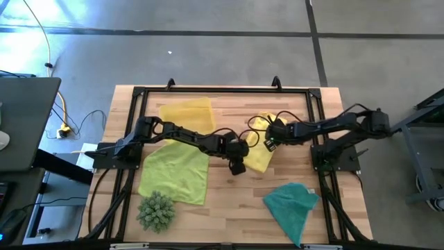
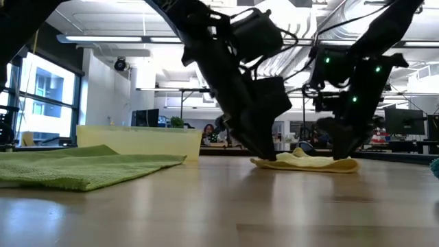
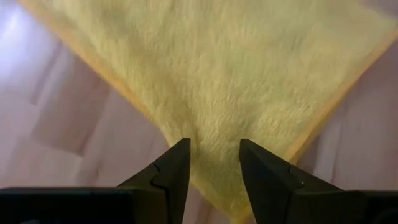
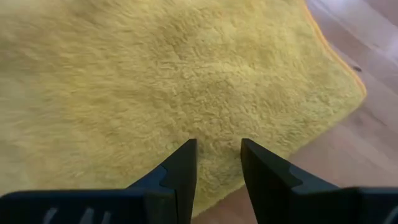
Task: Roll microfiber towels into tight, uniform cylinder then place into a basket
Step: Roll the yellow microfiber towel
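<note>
A bright yellow towel (image 1: 261, 158) lies on the table's middle, its far end bunched up. My left gripper (image 1: 237, 167) is down at the towel's near left corner and my right gripper (image 1: 269, 144) at its right side; each is part open over the towel, not yet closed on it. A lime green towel (image 1: 175, 172) lies flat at the left and a teal towel (image 1: 293, 205) lies crumpled at the near right. The yellow basket (image 1: 186, 111) stands at the far left. My left gripper has the yellow towel's pointed corner (image 3: 214, 155) between its two fingers (image 3: 171, 177). They come from above, slanting down, one on each side of the corner. The towel lies on the table (image 2: 309, 163); one layer or several, I cannot tell. My right gripper has yellow pile between its two fingers (image 4: 264, 174), just inside the towel's edge (image 4: 217, 149). It comes from above, slanting down. The towel stays on the table under the fingers.
A spiky green plant-like ball (image 1: 156, 212) sits near the front left, just below the lime towel. A black frame (image 1: 222, 90) runs around the tabletop. Bare wood (image 1: 236, 208) shows between the lime and teal towels.
</note>
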